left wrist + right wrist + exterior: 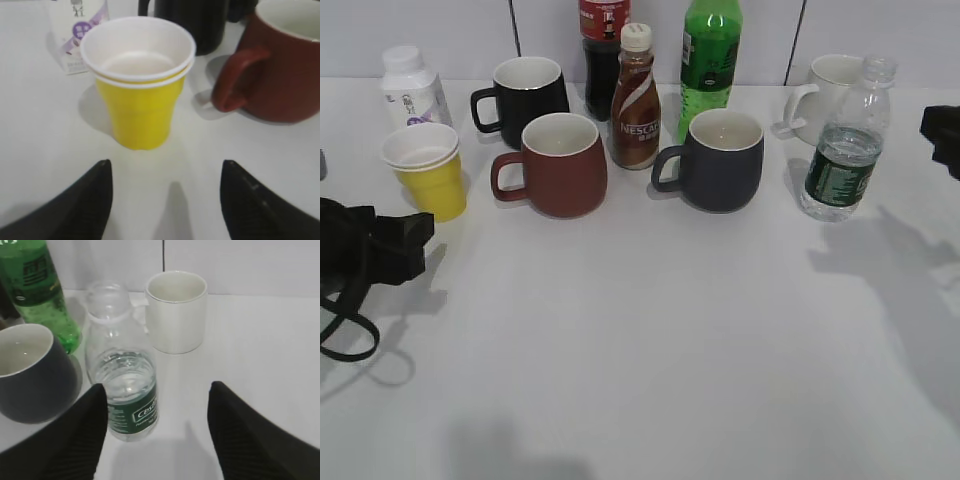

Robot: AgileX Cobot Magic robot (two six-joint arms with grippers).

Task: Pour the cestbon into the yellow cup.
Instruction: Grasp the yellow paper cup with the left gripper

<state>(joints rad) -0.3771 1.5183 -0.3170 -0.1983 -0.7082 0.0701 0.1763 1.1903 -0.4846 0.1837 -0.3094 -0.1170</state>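
A black mug point(525, 92) stands at the back left, with a small white bottle point(410, 86) with a purple label further left. In front of it sits a dark red mug point(560, 163), handle to the left. Just right of that is a brown Nescafe bottle point(636, 100) with a cream cap. Behind it stands a dark bottle with a red label point(603, 45), and beside that a tall green bottle point(710, 55). A dark blue-grey mug point(720, 158) sits in front of the green bottle, and a white mug point(828, 92) stands at the back right. All rest on a white table point(650, 340).
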